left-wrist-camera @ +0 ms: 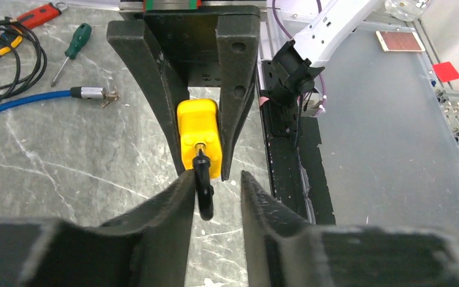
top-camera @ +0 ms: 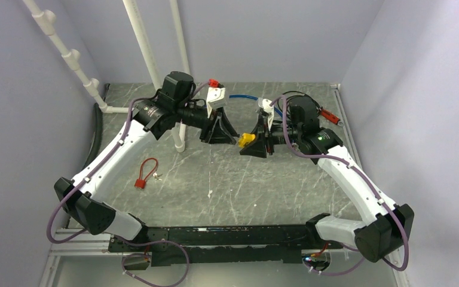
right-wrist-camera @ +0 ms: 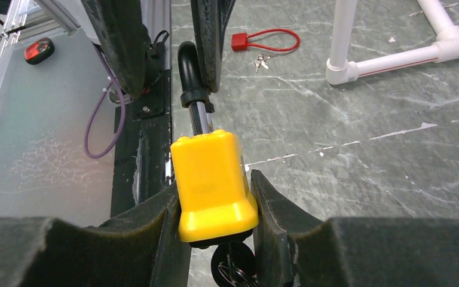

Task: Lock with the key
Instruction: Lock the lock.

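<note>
A yellow padlock [top-camera: 246,140] hangs in mid-air between the two arms. My right gripper [right-wrist-camera: 215,182] is shut on its body [right-wrist-camera: 212,179]. A black key head with a ring [right-wrist-camera: 233,263] sticks out of the padlock's underside, between the right fingers. The black shackle [right-wrist-camera: 189,72] points toward my left gripper [top-camera: 232,136]. In the left wrist view the padlock [left-wrist-camera: 199,134] faces me and its shackle [left-wrist-camera: 204,185] lies between my left gripper's [left-wrist-camera: 215,176] fingers. It rests against the left finger [left-wrist-camera: 176,197], with a gap to the right one. The left jaws stand apart.
A red cable lock [top-camera: 146,174] with small keys [top-camera: 157,176] lies on the table at left. A white PVC pipe frame [top-camera: 179,140] stands behind the left arm. A blue cable [top-camera: 245,97], a green screwdriver [left-wrist-camera: 75,48] and a red-handled tool [top-camera: 331,115] lie at the back.
</note>
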### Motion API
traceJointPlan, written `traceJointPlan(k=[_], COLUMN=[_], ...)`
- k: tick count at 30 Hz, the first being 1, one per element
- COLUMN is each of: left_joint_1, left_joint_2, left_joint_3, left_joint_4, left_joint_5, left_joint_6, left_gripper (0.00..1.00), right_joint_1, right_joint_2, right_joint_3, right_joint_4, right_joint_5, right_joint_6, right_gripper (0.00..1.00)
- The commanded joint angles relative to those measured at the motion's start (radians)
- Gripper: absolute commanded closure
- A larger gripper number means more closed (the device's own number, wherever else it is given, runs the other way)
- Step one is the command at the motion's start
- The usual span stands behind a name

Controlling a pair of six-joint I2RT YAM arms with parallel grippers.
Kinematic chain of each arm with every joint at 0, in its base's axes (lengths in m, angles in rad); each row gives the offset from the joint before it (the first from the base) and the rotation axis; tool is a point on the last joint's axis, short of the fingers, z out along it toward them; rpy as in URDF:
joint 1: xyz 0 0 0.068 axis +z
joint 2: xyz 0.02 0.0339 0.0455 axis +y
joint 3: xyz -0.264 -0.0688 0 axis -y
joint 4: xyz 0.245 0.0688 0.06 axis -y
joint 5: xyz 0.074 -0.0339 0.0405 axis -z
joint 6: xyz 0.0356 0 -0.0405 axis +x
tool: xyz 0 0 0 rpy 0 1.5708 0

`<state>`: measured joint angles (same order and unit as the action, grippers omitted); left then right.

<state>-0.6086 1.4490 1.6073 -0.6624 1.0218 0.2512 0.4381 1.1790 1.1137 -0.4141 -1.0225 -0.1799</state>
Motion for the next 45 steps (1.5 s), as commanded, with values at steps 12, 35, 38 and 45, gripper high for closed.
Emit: traceJointPlan(k=[12, 35, 38, 45], left_joint_1=[-0.042, -0.083, -0.083, -0.086], left_joint_2=[0.017, 0.071, 0.084, 0.096], left_joint_3=[-0.033, -0.222, -0.222, -0.255], left_joint_4=[0.003, 0.151, 0.16, 0.249], left_joint_5=[-0.037, 0.048, 0.079, 0.154], left_joint_6=[0.047, -0.083, -0.074, -0.095], left_gripper=[1.0, 1.0, 1.0, 1.0], right_joint_1=[0.029, 0.091, 0.108, 0.155], right_joint_2=[0.031, 0.178, 0.192, 0.22], right_joint_3=[0.101, 0.329, 0.356, 0.385], right_joint_4=[0.077, 0.164, 0.145, 0.118], right_joint_5=[0.017, -0.018, -0.031, -0.056], right_joint_6=[0.022, -0.083, -0.132, -0.235], right_gripper=[1.0, 1.0, 1.0, 1.0])
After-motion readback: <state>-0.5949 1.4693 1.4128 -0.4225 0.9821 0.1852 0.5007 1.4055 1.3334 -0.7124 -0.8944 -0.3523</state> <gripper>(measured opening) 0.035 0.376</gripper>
